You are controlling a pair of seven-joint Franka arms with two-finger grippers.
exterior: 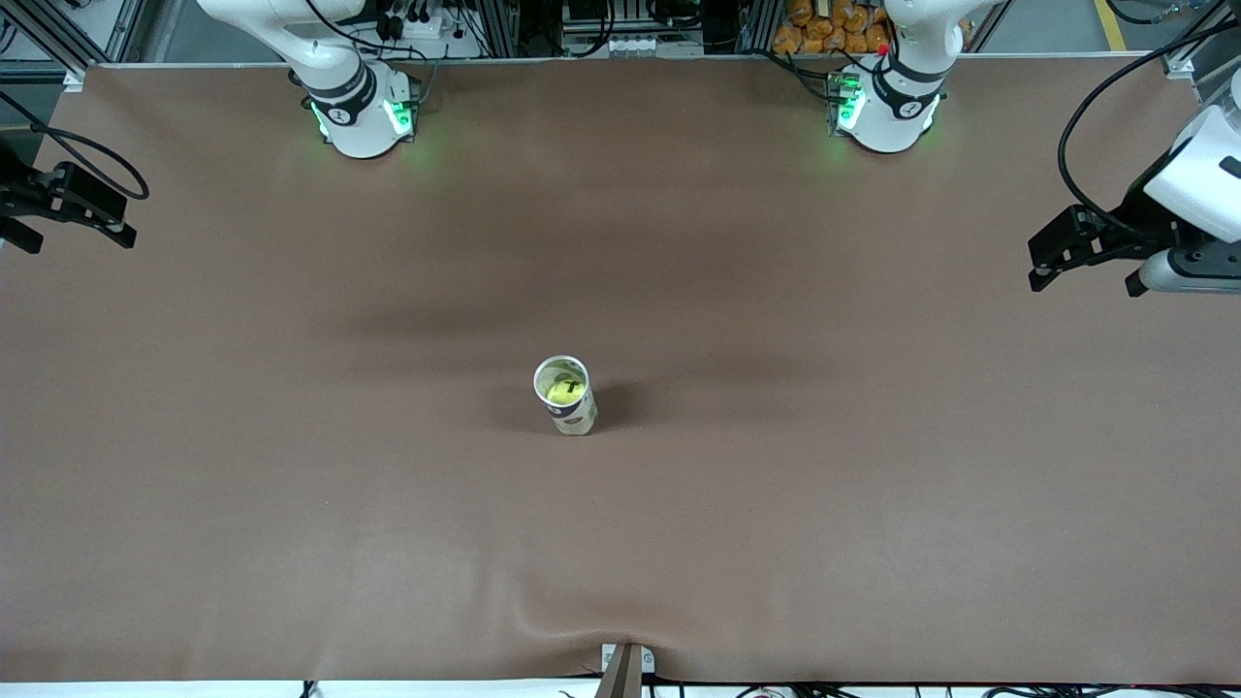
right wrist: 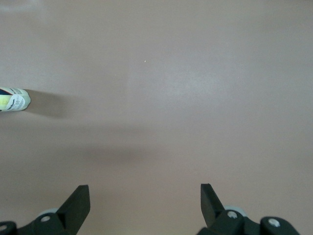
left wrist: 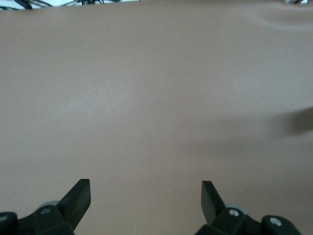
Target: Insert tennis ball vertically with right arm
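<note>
- Table [exterior: 291, 485]: covered by a brown cloth, with both arm bases along its edge farthest from the front camera.
- Can [exterior: 565, 395]: a clear tube standing upright near the middle of the table, well apart from every edge, its open mouth facing up.
- Ball [exterior: 565, 389]: yellow-green, seen through the can's open mouth, sitting inside the can.
- Right gripper [exterior: 68, 208]: over the table edge at the right arm's end, well apart from the can; its fingers [right wrist: 76, 205] are spread wide and hold nothing. In the right wrist view only bare cloth lies between them, and the can shows at the picture's border.
- Left gripper [exterior: 1086, 262]: over the table edge at the left arm's end, also well apart from the can; its fingers [left wrist: 78, 198] are spread wide and empty, with bare cloth under them.
</note>
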